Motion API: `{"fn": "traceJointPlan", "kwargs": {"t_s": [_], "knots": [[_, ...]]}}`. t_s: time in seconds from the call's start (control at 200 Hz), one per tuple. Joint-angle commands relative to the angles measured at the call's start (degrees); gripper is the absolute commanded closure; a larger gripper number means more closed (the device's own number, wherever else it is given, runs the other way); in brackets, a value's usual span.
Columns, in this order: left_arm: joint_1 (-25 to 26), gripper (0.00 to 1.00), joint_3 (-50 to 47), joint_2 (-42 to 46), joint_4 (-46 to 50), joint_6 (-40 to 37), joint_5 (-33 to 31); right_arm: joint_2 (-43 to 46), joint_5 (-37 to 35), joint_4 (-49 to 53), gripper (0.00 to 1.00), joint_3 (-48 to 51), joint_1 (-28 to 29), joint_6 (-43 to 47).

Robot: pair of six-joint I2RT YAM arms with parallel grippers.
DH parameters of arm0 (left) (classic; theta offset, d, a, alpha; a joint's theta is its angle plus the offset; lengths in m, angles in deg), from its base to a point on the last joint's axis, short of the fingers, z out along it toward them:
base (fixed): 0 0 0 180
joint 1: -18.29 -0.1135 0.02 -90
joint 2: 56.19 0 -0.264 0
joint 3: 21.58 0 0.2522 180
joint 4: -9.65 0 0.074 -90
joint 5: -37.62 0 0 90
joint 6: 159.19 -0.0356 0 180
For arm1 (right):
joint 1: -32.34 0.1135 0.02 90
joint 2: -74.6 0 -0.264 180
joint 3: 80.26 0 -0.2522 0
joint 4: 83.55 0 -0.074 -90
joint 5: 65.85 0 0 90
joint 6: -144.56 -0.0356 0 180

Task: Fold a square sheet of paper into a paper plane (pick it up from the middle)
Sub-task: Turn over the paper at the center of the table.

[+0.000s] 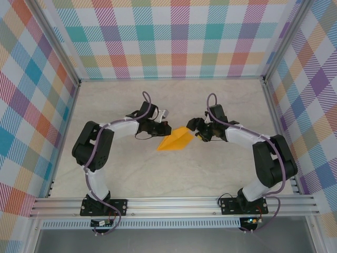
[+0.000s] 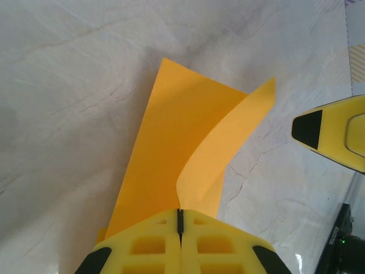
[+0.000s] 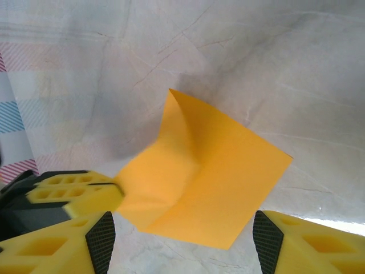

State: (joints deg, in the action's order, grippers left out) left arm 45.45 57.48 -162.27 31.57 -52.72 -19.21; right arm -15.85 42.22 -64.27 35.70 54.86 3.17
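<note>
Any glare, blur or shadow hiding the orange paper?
Top external: evenly lit, thin orange-yellow folded paper sheet sharp. Left wrist: sheet sharp, soft shadow on pale marbled table beside it. Right wrist: glare on table lower right, off the sheet.

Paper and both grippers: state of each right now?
square sheet of paper: partly folded, creased, one flap curling up.
left gripper: shut on the paper's edge.
right gripper: open, holding nothing.

1 paper sheet (image 1: 177,140) and 2 end effectors (image 1: 167,130) (image 1: 196,128)
</note>
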Motion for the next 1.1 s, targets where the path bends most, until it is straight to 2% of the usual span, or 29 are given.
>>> {"fn": "traceJointPlan", "kwargs": {"t_s": [0.0, 0.255, 0.325, 0.38, 0.47, 0.6, 0.72, 0.79, 0.875, 1.1], "knots": [[-0.79, 0.99, -0.08, 10.28, 8.88, -2.34, -12.40, 3.11, -2.98, 3.16, 0.32, -0.04, 0.15, 1.88], [1.31, 1.00, 1.40, 24.26, 24.99, -3.49, -44.76, 4.59, -6.61, 4.93, 0.24, -0.08, 0.15, 2.55], [1.34, 1.00, 2.42, 25.93, 28.07, -2.78, -51.68, 4.67, -7.13, 5.09, 0.22, -0.03, 0.15, 2.38], [1.41, 0.99, 3.01, 26.17, 29.08, -2.72, -54.10, 4.59, -7.54, 5.09, 0.21, 0.16, 0.15, 2.27], [2.59, 0.99, 3.74, 24.10, 30.21, -2.38, -58.90, 4.59, -7.99, 5.17, 0.19, 0.14, 0.15, 2.09], [5.84, 1.00, 6.86, 16.55, 34.38, -1.88, -72.50, 5.03, -8.87, 5.88, 0.18, 0.49, 0.15, 2.01], [8.49, 1.00, 10.67, 8.19, 37.25, -1.69, -80.60, 5.81, -10.29, 6.92, 0.18, 0.67, 0.15, 2.09], [9.77, 1.00, 12.62, 3.93, 37.64, -1.55, -83.12, 6.29, -11.43, 7.85, 0.18, 0.86, 0.15, 2.02], [11.10, 1.00, 14.78, -0.56, 37.15, -1.50, -81.82, 7.07, -12.58, 8.31, 0.18, 1.32, 0.16, 1.59], [13.30, 0.98, 17.73, -8.64, 32.73, 0.40, -70.66, 9.04, -16.16, 10.40, 0.18, 2.46, 0.15, 0.28]]}}
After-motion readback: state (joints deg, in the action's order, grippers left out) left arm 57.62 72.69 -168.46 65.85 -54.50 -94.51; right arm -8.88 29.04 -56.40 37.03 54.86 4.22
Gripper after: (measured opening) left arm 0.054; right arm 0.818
